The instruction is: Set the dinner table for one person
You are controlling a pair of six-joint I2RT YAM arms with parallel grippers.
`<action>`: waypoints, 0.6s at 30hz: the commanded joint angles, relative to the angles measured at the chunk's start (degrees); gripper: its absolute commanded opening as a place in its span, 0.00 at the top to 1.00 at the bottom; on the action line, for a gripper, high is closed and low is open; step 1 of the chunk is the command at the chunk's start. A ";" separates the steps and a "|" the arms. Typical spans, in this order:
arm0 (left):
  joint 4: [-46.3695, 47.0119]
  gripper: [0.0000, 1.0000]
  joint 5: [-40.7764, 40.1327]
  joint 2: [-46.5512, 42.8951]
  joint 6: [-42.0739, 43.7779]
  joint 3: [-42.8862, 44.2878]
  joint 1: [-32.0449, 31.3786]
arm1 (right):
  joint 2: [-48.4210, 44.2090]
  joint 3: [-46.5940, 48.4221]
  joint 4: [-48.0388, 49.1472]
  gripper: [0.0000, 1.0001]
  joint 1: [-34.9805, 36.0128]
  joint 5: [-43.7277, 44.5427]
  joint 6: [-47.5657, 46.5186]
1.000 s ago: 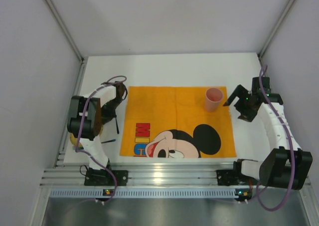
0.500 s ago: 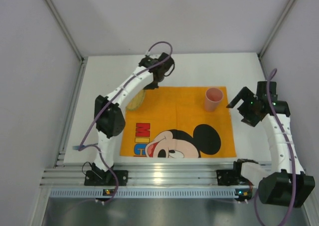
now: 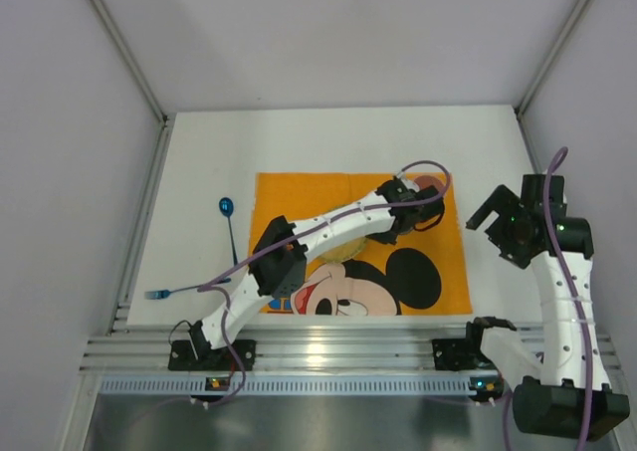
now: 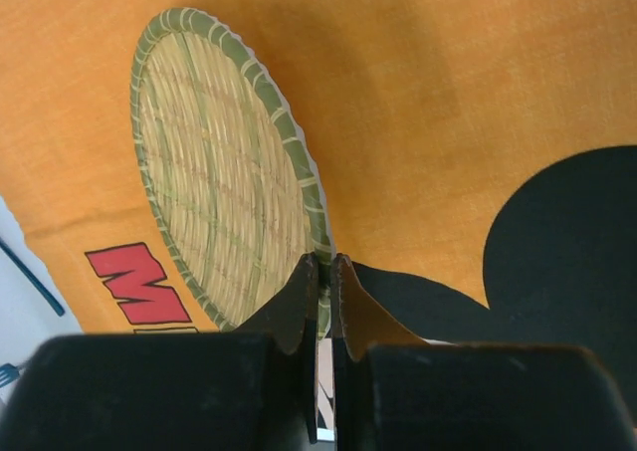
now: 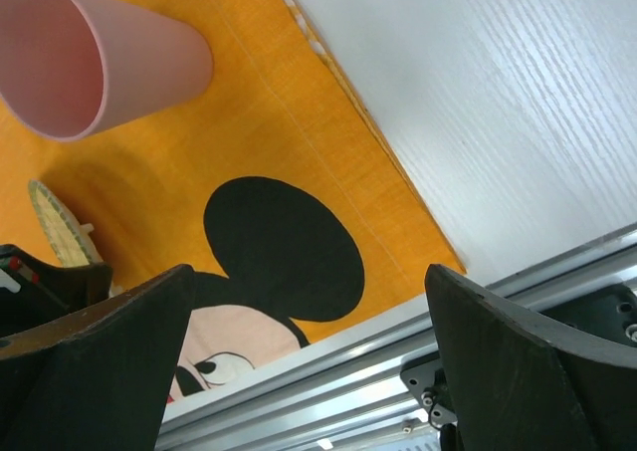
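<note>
Green-rimmed woven plate [image 4: 219, 172], orange mouse-print mat [image 4: 448, 103]

Your orange cartoon-mouse cloth mat [image 3: 299, 202] lies on the white rectangular tabletop [image 3: 328, 142], round woven straw plate [image 4: 229, 222] over it, pink plastic cup [image 5: 90, 63] at its far-right corner.

Coarse, ribbed weave marks the round green-rimmed straw plate [image 4: 219, 172] over the matt orange printed cloth mat [image 4: 448, 93]; on the mat, a smooth pink plastic cup [image 5: 129, 58]; beside the mat, the white surface [image 5: 518, 103] shows faint wood grain.
</note>
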 commanded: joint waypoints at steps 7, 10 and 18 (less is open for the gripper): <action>0.06 0.37 7.11 -0.68 -3.23 -4.12 -1.83 | -2.90 0.22 -3.23 0.00 0.57 2.76 -1.71; -0.48 0.03 5.70 -4.53 -4.47 -4.03 -1.31 | -3.16 0.84 -3.67 0.00 0.74 3.37 -2.06; 7.15 0.02 7.71 -30.85 -2.11 -29.20 16.86 | -3.43 0.92 -3.50 0.00 0.92 1.36 -2.33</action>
